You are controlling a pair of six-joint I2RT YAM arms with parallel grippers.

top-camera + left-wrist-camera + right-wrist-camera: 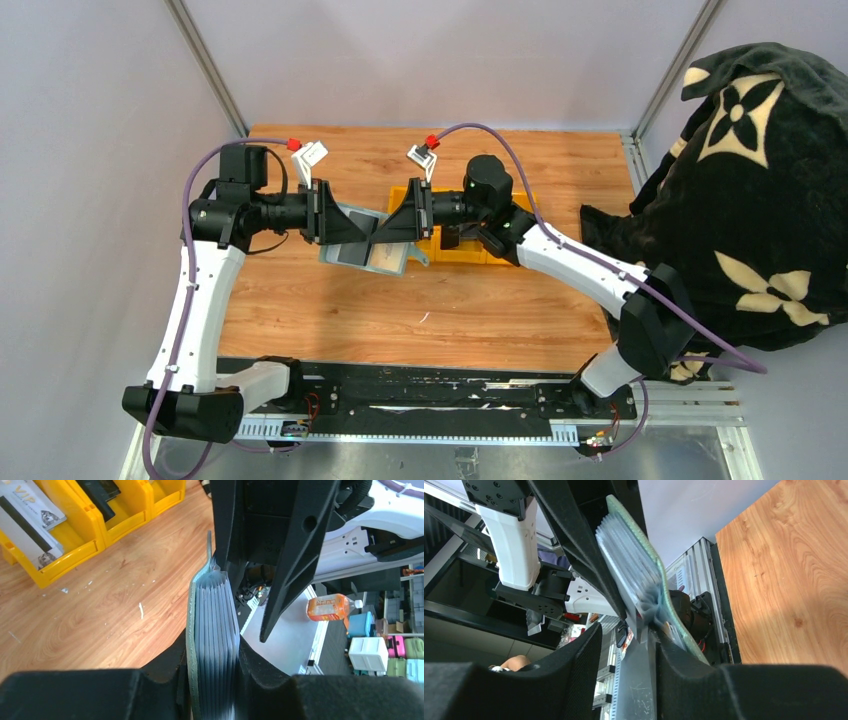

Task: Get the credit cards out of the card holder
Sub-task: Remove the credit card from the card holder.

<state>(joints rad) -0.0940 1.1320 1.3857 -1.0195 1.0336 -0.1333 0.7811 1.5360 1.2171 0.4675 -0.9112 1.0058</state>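
1 card holder (212,630), 1 yellow 3-compt bin (87,530), min. 2 loose cards (27,525), 2 arms (200,290).

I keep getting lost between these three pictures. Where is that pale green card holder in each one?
Top external: the card holder sits just left of centre.
Left wrist: card holder at lower centre, seen edge-on, pockets showing.
Right wrist: card holder at upper centre, tilted.
Shared landmark: the wooden table.

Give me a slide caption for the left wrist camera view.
Left gripper clamps the green card holder on edge, right gripper at its far end; cards lie in the yellow bin.
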